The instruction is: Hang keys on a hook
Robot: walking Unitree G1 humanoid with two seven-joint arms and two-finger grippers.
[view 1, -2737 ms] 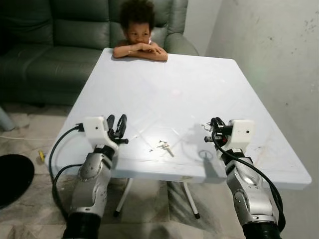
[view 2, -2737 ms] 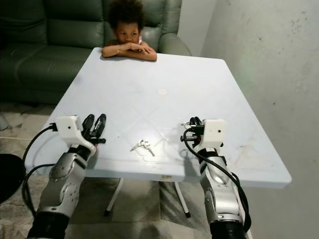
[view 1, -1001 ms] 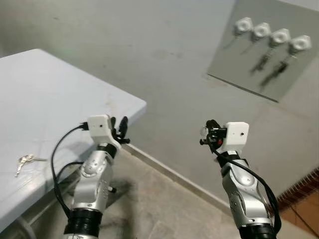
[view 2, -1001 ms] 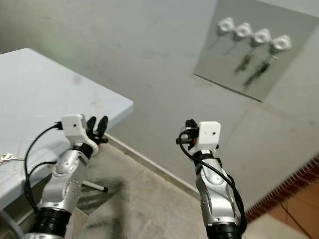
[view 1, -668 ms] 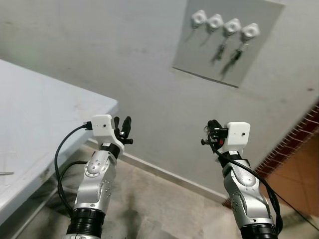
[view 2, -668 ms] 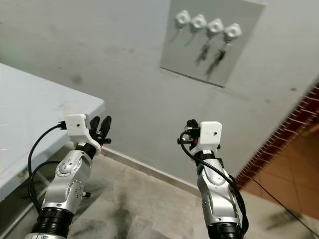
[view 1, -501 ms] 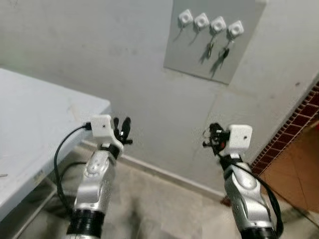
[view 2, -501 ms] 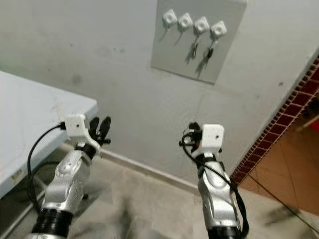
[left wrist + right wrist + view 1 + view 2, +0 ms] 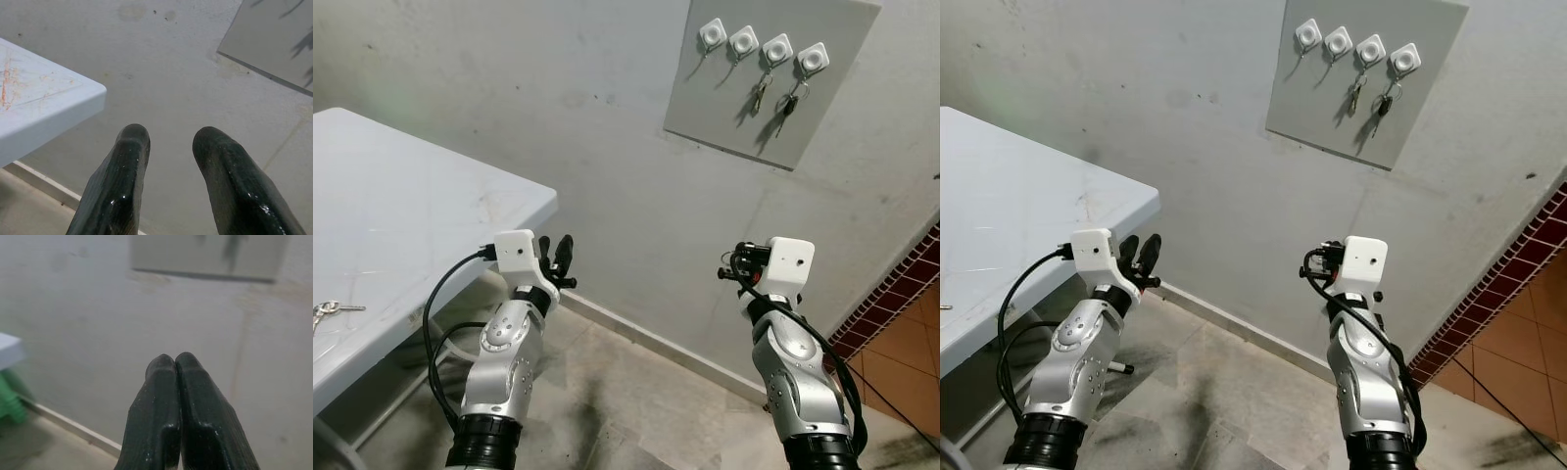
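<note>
Keys (image 9: 327, 310) lie on the white table (image 9: 401, 225), well apart from the parted left gripper (image 9: 556, 257); right gripper (image 9: 176, 363) is pressed closed, holding keys.

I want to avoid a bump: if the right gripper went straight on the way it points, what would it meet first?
Most likely the bare grey wall, below the hook board. The right gripper is shut and nothing stands between it and the wall, though depth is hard to judge.

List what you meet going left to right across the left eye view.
Keys on the table → white table → left gripper → first hook → right gripper → last hook with keys → red brick strip.
</note>
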